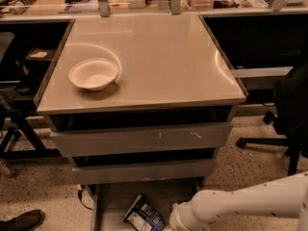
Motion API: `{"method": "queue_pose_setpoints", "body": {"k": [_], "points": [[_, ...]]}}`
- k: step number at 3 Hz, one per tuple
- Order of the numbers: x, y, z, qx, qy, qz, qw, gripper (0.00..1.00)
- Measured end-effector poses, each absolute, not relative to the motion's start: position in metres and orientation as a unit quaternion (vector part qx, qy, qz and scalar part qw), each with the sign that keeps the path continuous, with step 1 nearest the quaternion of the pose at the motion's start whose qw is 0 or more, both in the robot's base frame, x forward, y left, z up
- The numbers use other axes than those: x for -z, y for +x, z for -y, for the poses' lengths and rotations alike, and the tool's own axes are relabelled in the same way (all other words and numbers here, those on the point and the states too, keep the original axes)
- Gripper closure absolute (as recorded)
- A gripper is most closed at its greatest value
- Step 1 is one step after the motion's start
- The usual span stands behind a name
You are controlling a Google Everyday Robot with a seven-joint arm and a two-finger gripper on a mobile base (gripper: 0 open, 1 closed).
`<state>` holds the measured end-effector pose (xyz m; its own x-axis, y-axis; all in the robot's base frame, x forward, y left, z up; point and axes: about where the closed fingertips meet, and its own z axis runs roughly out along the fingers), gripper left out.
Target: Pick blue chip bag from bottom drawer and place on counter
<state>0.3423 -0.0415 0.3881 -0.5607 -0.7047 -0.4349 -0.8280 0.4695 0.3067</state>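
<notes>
Dark-blue foil: the blue chip bag lies tilted on the floor of the bottom drawer, which stands pulled open at the lower edge of the camera view. The white arm enters low from the right. Its end effector sits at the frame's bottom edge, just beside the bag's right side. Grip state: cannot tell; contact with the bag not confirmed. The worktop above carries a white bowl near its left side, no bag. Judgement: early stage. Drawer open, arm down at it; grasp, lift and placement on the worktop all remain.
</notes>
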Motion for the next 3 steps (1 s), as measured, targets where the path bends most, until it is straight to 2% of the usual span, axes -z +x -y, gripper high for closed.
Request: {"method": "queue_pose_setpoints", "body": {"k": [1, 3], "points": [[-0.346, 0.338, 0.006, -0.272, -0.434, -0.851, 0.115, 0.0], [-0.326, 0.333, -0.008, -0.293, -0.433, -0.845, 0.111, 0.0]]}}
